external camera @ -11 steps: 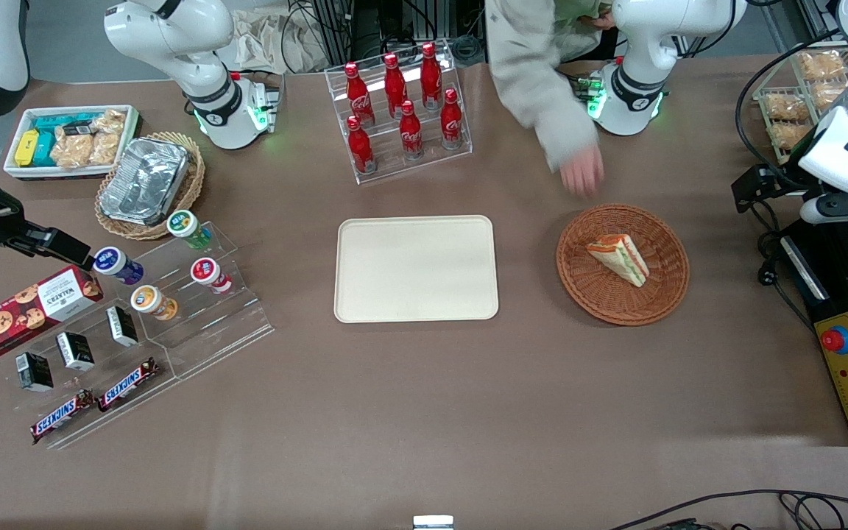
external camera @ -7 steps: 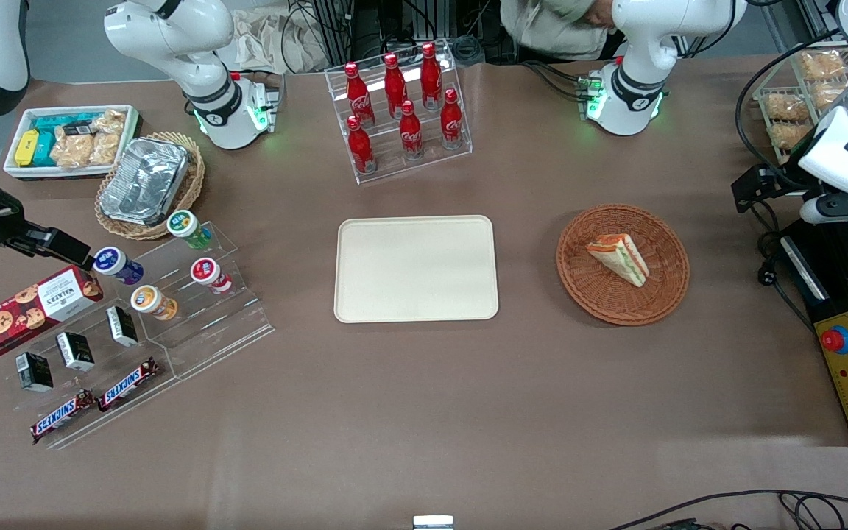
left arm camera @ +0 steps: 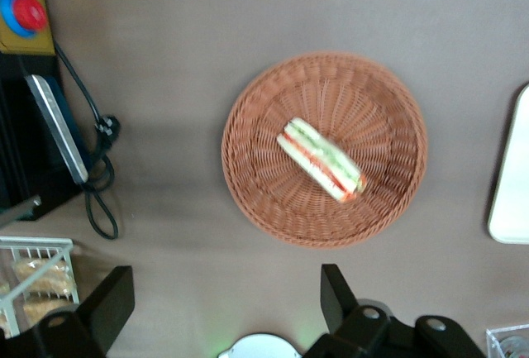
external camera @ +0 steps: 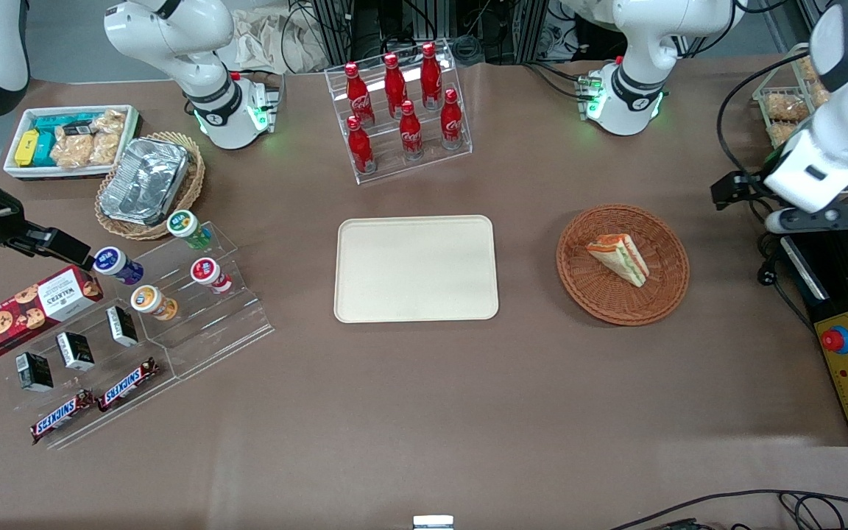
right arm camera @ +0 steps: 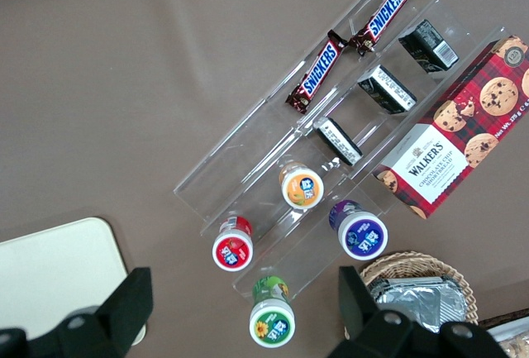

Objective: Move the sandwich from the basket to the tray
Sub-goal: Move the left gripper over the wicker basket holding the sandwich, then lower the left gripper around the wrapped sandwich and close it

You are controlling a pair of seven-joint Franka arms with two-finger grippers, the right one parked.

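Note:
The sandwich [external camera: 619, 259] is a small triangular wedge lying in the round reddish-brown basket [external camera: 592, 296]. The cream tray [external camera: 417, 269] lies flat beside the basket, toward the parked arm's end, with nothing on it. The left arm's gripper [external camera: 810, 218] hovers high above the table beside the basket, toward the working arm's end. In the left wrist view the gripper [left arm camera: 223, 302] is open and holds nothing, its fingers [left arm camera: 337, 293] wide apart and clear of the basket [left arm camera: 248, 197]. The sandwich [left arm camera: 322, 159] and an edge of the tray [left arm camera: 512, 184] show there too.
A clear rack of red cola bottles [external camera: 402, 110] stands farther from the camera than the tray. A wire rack of bagged pastries [external camera: 781, 110] and a yellow control box [external camera: 847, 368] sit at the working arm's end. A tan basket with a foil container [external camera: 148, 184] and snack stands [external camera: 174, 309] lie toward the parked arm's end.
A person's arm and hand near the basket have drawn away out of view. The left arm has swung a little toward the basket. Sandwich, basket and tray have not moved.

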